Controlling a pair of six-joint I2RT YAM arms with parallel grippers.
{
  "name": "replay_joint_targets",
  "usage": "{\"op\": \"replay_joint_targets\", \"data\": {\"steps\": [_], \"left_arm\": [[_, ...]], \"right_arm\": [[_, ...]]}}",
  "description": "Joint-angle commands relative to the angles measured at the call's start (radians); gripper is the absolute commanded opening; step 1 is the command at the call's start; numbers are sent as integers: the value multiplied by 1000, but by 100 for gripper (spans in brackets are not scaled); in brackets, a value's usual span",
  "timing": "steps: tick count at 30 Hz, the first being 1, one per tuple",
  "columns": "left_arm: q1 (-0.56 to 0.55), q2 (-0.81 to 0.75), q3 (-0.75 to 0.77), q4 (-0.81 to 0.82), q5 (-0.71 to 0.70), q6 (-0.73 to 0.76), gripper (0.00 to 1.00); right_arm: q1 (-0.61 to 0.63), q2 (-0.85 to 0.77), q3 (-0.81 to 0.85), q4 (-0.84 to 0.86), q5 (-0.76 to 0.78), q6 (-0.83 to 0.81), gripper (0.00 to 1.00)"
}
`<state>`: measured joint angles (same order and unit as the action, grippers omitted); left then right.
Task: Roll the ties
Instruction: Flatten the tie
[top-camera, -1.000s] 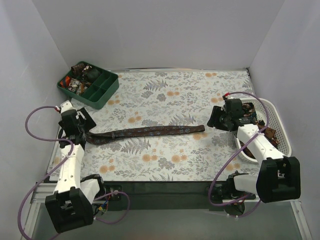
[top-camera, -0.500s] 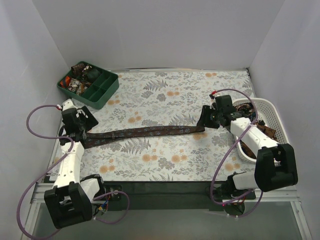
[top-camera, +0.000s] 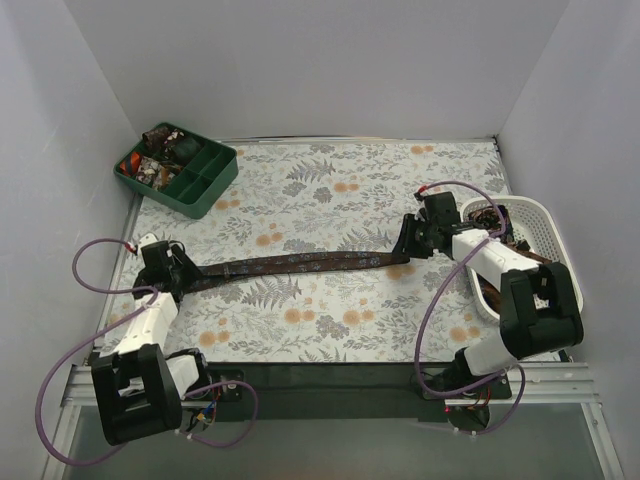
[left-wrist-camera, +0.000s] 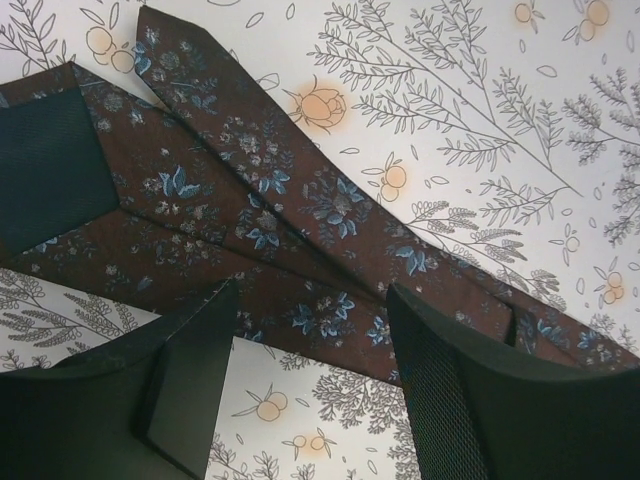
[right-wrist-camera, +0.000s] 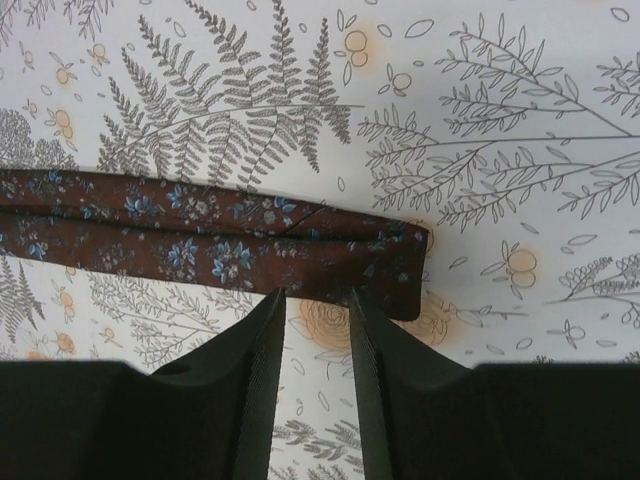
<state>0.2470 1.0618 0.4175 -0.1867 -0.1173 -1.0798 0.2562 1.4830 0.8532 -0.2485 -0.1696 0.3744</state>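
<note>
Tie (right-wrist-camera: 200, 240) cut off at left edge, tray (top-camera: 212, 192) contents indistinct

In the overhead view the left arm (top-camera: 148, 322) is stretched low from its base toward 12 o'clock. The left hand (top-camera: 180, 274) is set at about 8 o'clock and pointed toward 3 o'clock, its fingers (left-wrist-camera: 190, 380) held well apart. The right arm (top-camera: 495, 265) is extended toward 9 o'clock, and the right hand (top-camera: 408, 240), at about 3 o'clock, is pointed downward, its fingers (right-wrist-camera: 250, 370) set close together with a narrow gap between them.
</note>
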Motion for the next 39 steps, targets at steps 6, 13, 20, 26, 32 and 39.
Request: {"op": "replay_joint_targets", "data": {"steps": [6,13,20,26,32,39], "left_arm": [[3,78,-28,145,2,89,56],[6,216,30,280,54,168,56],[5,300,127,320,183,290,59],[6,188,161,159,4,186,60],[5,289,305,53,-56,86,60],[5,432,429,7,-108,78,53]], "right_arm": [[-103,60,-78,110,22,58,30],[-155,60,-138,132,27,109,29],[-155,-48,-144,95,22,77,29],[-146,-122,-123,11,15,18,40],[-78,-156,-109,-38,24,-20,53],[-6,-167,-85,-63,39,-60,62]]}}
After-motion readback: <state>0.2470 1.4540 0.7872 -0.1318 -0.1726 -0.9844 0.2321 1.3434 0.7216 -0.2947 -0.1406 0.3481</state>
